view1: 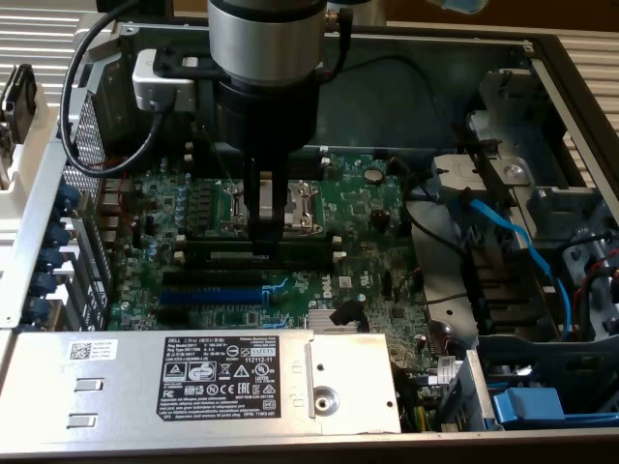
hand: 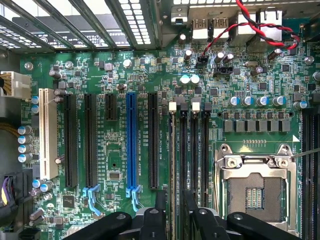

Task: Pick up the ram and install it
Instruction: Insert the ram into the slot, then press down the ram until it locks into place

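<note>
The claw [view1: 274, 237] hangs straight down over the motherboard [view1: 372, 227], its tips among the black memory slots [hand: 194, 150]. Its jaws stand apart, with a gap visible between the two fingers [hand: 207, 222] in the wrist view. They clamp nothing that I can make out.

The ram [view1: 218, 248] lies directly under the claw. It stands on edge along one of the memory slots and runs out to either side of the fingertips. In the exterior view it looks level and sunk into the slot rather than held up. Which of the slots holds it I cannot tell.

To finish this step well, in my judgement, the stick must be fully home at both ends. Any push should go straight down on its top edge, evenly and near the middle, so it does not rock. The white end latches [hand: 173, 106], beyond the claw along the slots, should be seen upright against the stick's ends. The open CPU socket [hand: 255, 192] sits just beside the claw on one side, so sideways drift risks its contacts. The blue expansion slot [hand: 131, 140] lies farther off on the other side.
</note>
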You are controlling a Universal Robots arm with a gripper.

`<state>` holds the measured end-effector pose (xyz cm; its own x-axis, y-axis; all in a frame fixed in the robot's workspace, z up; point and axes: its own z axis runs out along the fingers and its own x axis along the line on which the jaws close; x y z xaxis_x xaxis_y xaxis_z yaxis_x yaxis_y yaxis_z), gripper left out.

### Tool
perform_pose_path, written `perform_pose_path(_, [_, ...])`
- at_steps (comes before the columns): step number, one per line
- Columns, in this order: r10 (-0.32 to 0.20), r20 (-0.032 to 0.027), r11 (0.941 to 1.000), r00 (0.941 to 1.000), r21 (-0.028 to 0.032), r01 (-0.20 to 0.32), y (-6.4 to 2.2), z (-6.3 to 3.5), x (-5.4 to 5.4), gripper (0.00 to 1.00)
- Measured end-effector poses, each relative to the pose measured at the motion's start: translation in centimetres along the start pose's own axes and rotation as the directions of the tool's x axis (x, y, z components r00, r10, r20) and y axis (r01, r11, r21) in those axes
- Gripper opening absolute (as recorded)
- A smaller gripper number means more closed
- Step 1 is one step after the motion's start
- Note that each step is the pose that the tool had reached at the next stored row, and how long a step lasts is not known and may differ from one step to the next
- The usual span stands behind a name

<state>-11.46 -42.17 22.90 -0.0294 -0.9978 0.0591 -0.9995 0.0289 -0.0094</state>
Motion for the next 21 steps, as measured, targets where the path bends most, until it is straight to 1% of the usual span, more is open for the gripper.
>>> perform_pose_path(5, [0.0, -0.0001, 1.0, 1.0, -0.0001, 0.0, 0.0, -0.16, 0.0, 0.27])
perform_pose_path(15, [0.0, -0.0001, 1.0, 1.0, 0.0, 0.0, -0.01, -1.09, 0.1, 0.27])
perform_pose_path(21, [0.0, -0.0001, 1.0, 1.0, 0.0, 0.0, -0.01, -1.11, 0.1, 0.27])
